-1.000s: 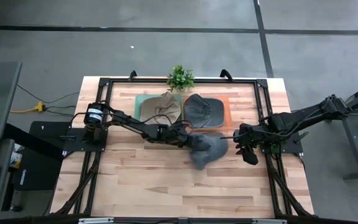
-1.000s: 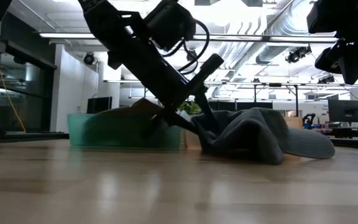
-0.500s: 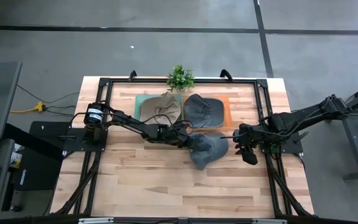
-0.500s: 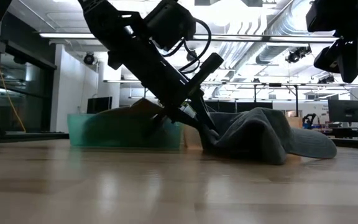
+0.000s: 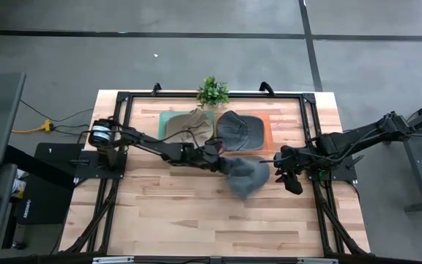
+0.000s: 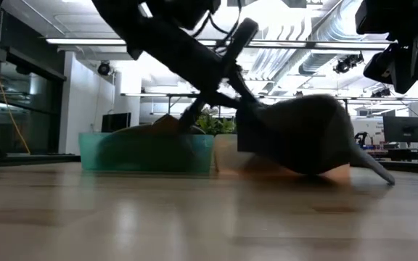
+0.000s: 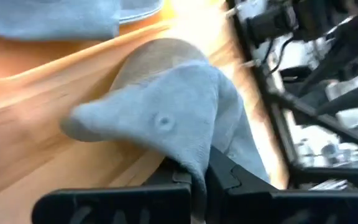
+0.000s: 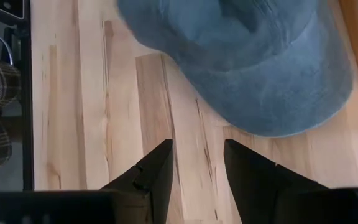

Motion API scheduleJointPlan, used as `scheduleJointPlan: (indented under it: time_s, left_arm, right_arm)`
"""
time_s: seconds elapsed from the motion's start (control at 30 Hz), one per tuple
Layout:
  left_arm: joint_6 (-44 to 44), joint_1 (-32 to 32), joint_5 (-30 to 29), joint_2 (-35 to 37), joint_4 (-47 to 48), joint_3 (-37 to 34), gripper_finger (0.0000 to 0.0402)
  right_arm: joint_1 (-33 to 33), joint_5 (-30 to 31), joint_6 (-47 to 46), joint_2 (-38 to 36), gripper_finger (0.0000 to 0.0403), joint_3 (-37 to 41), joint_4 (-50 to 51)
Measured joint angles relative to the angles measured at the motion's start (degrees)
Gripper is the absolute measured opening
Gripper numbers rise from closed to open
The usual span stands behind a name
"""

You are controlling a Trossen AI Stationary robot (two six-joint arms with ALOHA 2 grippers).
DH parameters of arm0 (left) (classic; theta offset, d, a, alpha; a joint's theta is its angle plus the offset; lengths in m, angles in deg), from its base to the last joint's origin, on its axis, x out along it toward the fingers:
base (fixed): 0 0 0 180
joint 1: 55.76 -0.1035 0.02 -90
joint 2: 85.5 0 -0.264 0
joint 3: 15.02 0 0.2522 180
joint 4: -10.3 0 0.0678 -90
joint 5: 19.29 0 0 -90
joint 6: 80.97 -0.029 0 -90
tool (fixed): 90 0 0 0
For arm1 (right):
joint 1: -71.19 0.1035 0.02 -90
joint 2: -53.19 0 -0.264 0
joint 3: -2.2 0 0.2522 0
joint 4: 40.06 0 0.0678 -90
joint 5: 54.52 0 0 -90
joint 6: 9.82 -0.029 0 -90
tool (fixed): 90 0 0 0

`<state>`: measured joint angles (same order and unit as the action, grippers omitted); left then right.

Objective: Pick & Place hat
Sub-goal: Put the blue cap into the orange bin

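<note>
lifting grey hat [image 5: 245,174] with left gripper [image 5: 220,163]

No text can be read anywhere (no labels, brands or numbers).

blue cap [image 8: 253,68], wooden tabletop [image 8: 92,106], parted pincer [image 8: 196,163]

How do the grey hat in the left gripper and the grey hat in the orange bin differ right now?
The held grey hat is pinched by the shut left gripper, crumpled and tilted; the other grey hat lies in the orange bin, untouched. Both are grey caps.
</note>
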<state>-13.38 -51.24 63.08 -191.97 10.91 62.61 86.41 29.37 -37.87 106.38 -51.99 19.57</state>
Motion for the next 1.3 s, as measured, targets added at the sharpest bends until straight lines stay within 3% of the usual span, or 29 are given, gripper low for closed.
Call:
scheduleJointPlan:
  time_s: [0.2, 0.47, 0.83, 1.2, 1.3]
  left_arm:
    - [-4.5, 0.1, 1.5, 5.9, 1.5, 0.0, 0.0]
    - [-10.6, 0.1, 10.7, 6.6, 3.9, 4.3, 0.0]
    - [-20.2, 0.0, 12.3, 6.7, 21.1, 16.1, 0.0]
    - [-29.4, 0.0, 26.6, 6.7, 30.2, 20.9, 0.0]
    - [-32.1, 0.1, 28.1, 6.7, 35.5, 20.9, 0.0]
  right_arm:
    - [0.0, 0.1, 0.0, 0.0, 0.0137, 0.0, -1.4]
    - [0.0, 1.9, 1.9, 0.0, 0.0137, 0.0, -7.6]
    - [0.0, 5.9, 7.1, 0.0, 0.0137, 0.0, -10.1]
    - [0.0, 8.2, 11.0, 0.0, 0.0138, 0.0, -16.6]
    - [0.0, 9.7, 13.6, 0.0, 0.0138, 0.0, -17.2]
